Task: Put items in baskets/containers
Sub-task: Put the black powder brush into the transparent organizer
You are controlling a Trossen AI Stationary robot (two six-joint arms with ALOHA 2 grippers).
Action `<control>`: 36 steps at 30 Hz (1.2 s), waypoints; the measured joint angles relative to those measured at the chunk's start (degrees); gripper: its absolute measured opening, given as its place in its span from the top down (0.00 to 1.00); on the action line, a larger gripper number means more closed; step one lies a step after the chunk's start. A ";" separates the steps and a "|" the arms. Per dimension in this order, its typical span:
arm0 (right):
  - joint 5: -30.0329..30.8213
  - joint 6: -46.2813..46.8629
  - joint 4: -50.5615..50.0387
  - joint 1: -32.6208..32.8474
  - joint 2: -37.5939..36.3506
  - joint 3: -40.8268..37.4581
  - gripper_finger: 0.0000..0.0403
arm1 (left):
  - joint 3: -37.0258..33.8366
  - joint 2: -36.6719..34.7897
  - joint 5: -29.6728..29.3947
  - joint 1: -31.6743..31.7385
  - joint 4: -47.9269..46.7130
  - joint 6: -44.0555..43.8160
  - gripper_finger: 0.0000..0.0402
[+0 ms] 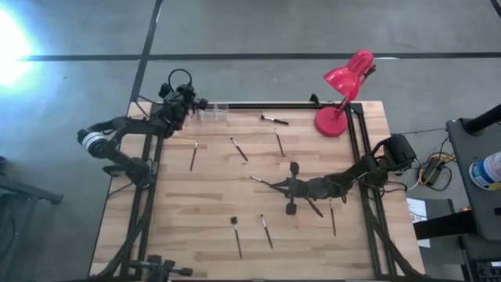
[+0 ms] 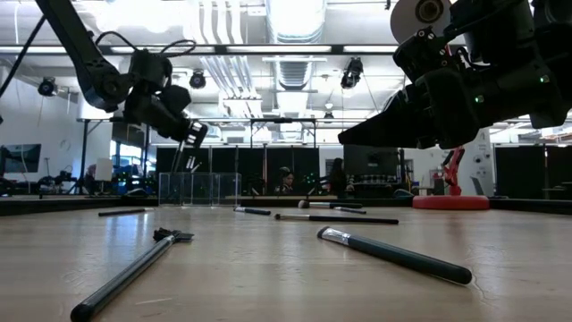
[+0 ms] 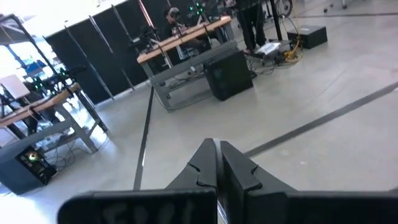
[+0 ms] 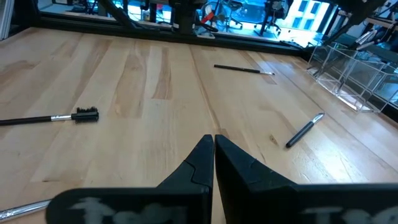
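Several thin dark brushes lie flat and scattered over the wooden table [image 1: 235,196], for instance a brush [image 1: 239,149] mid-table and another brush [image 2: 393,255] close in the low view. The clear joined containers [image 1: 215,110] stand at the far edge, left of centre, and show again as containers [image 2: 198,188]. My left gripper [image 2: 192,134] hovers over their left end, shut on a thin brush. My right gripper [image 1: 270,186] is shut and hangs above mid-table, pointing left. A pale-ended brush [image 1: 254,179] lies just off its tips. My left gripper pinches a thin dark brush [image 2: 181,154] by its upper end, coming from above and slanting down. The brush hangs below the fingers, lifted clear of the table, with its lower end above the container. The wrist view hides the place of contact behind the fingers [image 3: 205,165].
A red desk lamp [image 1: 340,86] stands at the far right corner on its round base [image 1: 331,121]. Dark frame rails run along the table's left, right and far edges. In the right wrist view, a spoolie brush [image 4: 74,115] and a silver-tipped pen [image 4: 305,130] lie ahead.
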 joint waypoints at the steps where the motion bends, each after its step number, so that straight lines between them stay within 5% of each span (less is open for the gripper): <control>1: 0.00 0.00 0.00 0.00 0.00 0.00 0.98 | 0.23 -0.40 -0.17 0.00 -0.07 0.38 1.00; 36: -0.02 -0.15 -0.04 0.00 0.00 0.02 0.98 | -1.38 -0.25 1.13 1.01 3.06 3.32 1.00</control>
